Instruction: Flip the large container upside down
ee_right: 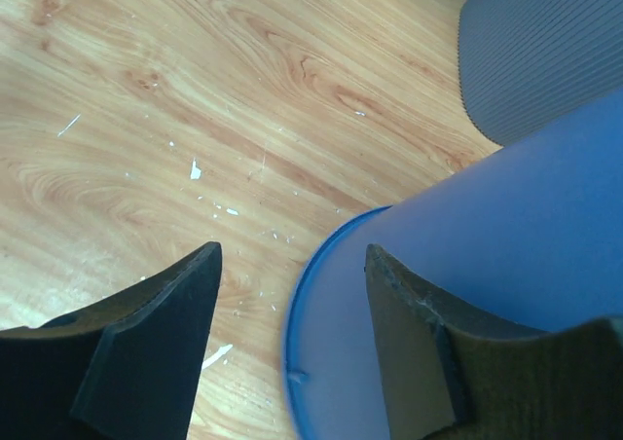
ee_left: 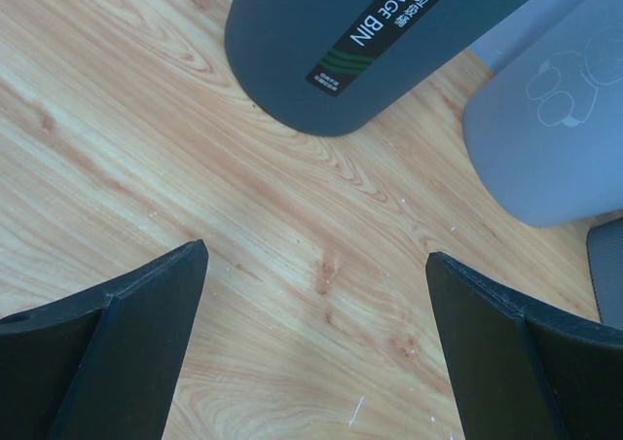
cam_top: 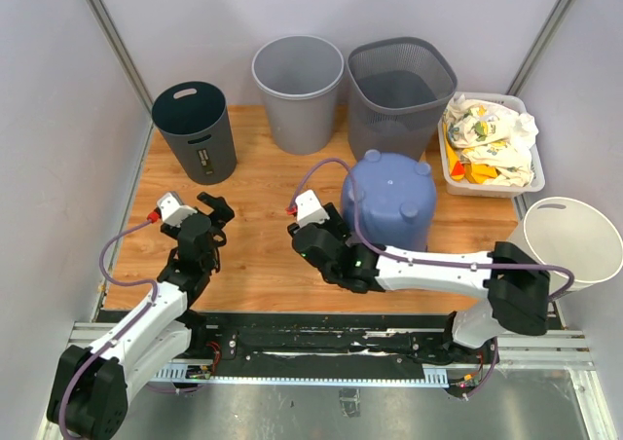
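While the blue container [cam_top: 389,201] stands a little to the 3 o'clock side of the bench's [cam_top: 253,265] middle, it rests mouth-down on the wood with its closed base and four round feet facing up. The right hand [cam_top: 329,228] sits low at the container's 9 o'clock side, released, with its fingers spread. In the right wrist view the container's blue rim curves up between the two fingers, the left finger [ee_right: 146,352] over bare wood and the right finger over the blue wall. I cannot tell whether that finger touches it. From the container, a grey mesh wastebasket [cam_top: 399,94] stands close at 12 o'clock. A white tray [cam_top: 487,190] heaped with printed cloth bags [cam_top: 492,133] lies near at 2 o'clock, and a white bucket [cam_top: 569,240] tilts at the bench's edge at about 4 o'clock. A light grey wastebasket [cam_top: 298,78] stands at 11 o'clock against the back wall, and a dark grey garbage bin [cam_top: 195,130] sits farther off near 10 o'clock. The left hand [cam_top: 216,211] hovers over bare wood well apart from the container at its 9 o'clock, open and holding nothing. Its wrist view shows the dark garbage bin ahead at 12 o'clock and the light grey wastebasket, marked with a paw print, at 2 o'clock. The right arm's purple cable loops over the bench and lies along the container's near side.
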Tool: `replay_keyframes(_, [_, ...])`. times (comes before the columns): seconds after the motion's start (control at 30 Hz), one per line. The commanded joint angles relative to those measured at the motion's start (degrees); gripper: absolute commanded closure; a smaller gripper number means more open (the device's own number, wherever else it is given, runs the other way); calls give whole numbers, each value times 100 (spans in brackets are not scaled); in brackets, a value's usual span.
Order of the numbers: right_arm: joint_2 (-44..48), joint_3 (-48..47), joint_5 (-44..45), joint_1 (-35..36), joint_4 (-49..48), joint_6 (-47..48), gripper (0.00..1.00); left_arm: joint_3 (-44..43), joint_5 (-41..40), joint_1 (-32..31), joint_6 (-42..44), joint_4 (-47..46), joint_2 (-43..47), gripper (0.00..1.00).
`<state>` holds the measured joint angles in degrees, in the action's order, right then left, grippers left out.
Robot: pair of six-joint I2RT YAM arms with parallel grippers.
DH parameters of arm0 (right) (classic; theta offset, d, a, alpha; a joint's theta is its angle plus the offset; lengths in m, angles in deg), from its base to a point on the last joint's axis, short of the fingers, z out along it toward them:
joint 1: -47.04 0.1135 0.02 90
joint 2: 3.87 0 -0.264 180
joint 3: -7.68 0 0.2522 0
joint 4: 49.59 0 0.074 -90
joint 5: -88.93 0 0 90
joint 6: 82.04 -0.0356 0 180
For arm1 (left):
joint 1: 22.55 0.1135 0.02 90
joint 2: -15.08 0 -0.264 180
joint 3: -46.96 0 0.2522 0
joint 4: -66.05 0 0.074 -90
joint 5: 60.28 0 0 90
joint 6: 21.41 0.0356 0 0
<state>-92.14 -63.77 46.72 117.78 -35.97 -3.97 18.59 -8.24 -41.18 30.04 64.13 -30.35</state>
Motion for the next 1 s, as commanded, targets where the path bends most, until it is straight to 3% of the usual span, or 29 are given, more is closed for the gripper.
replay_keyframes(0.0, [624,503,-217,97,-39,132,36,-179,-45,-35,88,72,35,0])
replay_keyframes(0.37, [1073,1008,-475,-65,-395,261,31,-1767,-207,-35,-11,1376,-340,0])
replay_keyframes(0.77, [1234,1252,-1031,-797,-314,-28,29,-2806,-149,-35,194,1647,-1306,0])
replay_keyframes(0.97, [1273,1234,-1267,-930,-244,-27,28,-3917,-370,-34,597,2033,-2007,0])
